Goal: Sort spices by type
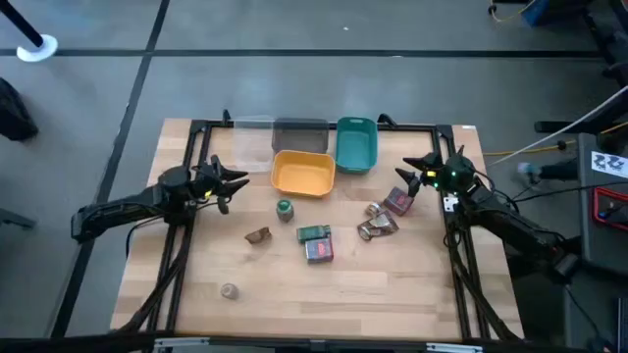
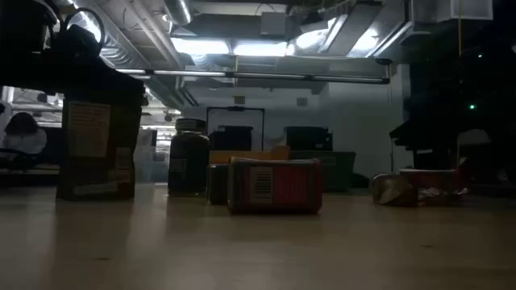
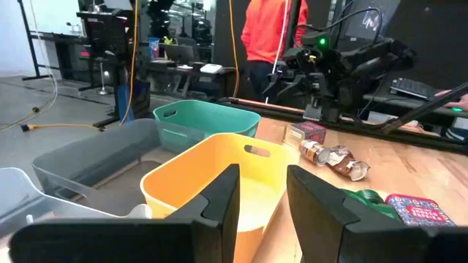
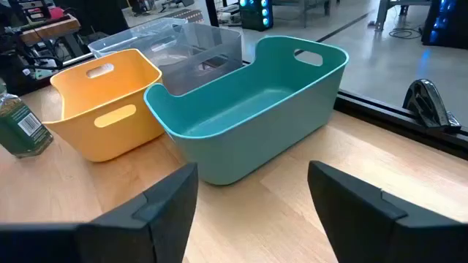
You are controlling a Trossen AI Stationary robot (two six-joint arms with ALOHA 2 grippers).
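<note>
Both grippers hold nothing: left gripper [image 1: 235, 180] at 9 o'clock with fingers parted, right gripper [image 1: 410, 173] at 3 with fingers spread wide. No spices sorted yet.

The green-capped glass jar [image 1: 285, 209], green and red rectangular boxes [image 1: 317, 243] and brown crinkly packet [image 1: 258, 234] sit mid-table; the small greyish round tin [image 1: 229, 289] sits alone at 7.

Risks:
- The boxes touch, so a grab could drag both.
- The foil packets [image 1: 378, 224] at 4 are bunched against a second red box [image 1: 397, 202], so a slip is likely.

The yellow plastic tray [image 1: 303, 173] and teal plastic tray [image 1: 356, 143] look empty; I can't see inside the grey and clear ones. Low view is too dark for labels.
</note>
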